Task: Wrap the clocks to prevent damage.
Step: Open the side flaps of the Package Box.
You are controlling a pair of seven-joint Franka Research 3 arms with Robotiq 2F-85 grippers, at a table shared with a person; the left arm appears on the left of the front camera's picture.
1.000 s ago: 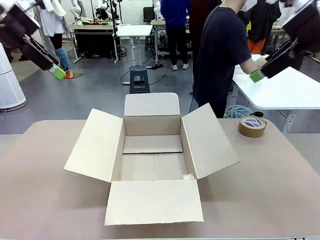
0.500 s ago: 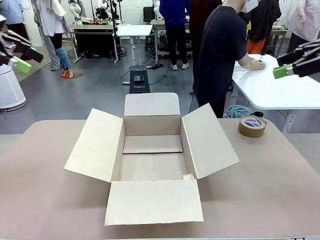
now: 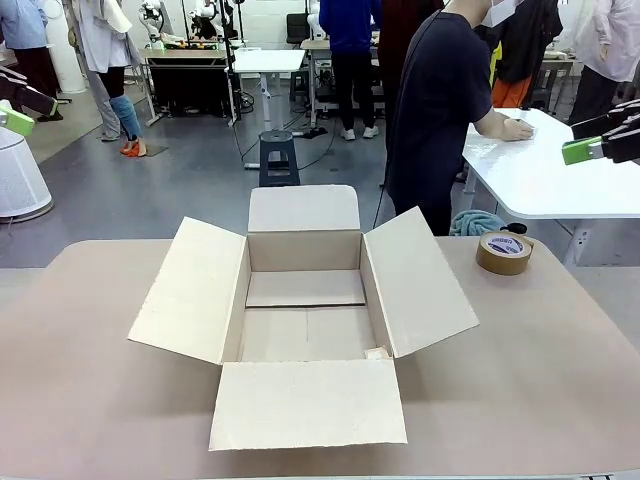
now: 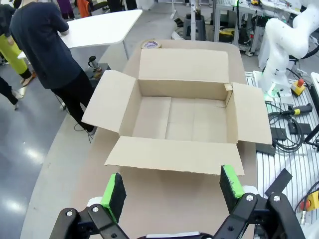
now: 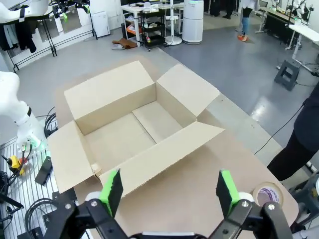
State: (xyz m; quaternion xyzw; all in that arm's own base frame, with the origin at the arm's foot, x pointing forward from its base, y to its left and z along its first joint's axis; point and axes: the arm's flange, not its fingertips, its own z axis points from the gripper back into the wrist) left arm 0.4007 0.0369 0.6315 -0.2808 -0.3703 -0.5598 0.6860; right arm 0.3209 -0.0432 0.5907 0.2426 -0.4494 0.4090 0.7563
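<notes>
The clocks are out of view. An open, empty cardboard box [image 3: 190, 290] sits mid-table with all its flaps spread. My left gripper [image 3: 25, 108] hangs high at the far left edge, well clear of the box, open and holding nothing. My right gripper [image 3: 590, 138] hangs high at the far right edge, also open and empty. From the left wrist, the open left gripper [image 4: 173, 188] looks down at the box [image 4: 184, 119]. From the right wrist, the open right gripper [image 5: 169, 191] looks down at the box [image 5: 119, 134].
A roll of brown tape [image 3: 504, 252] lies on the table right of the box, near the far edge. A person [image 3: 440, 100] in dark clothes stands beyond the table, leaning on a white table [image 3: 560, 180] at the right.
Both grippers have shifted a little further outward toward the picture's left and right edges, staying open. The box and tape have not moved.
</notes>
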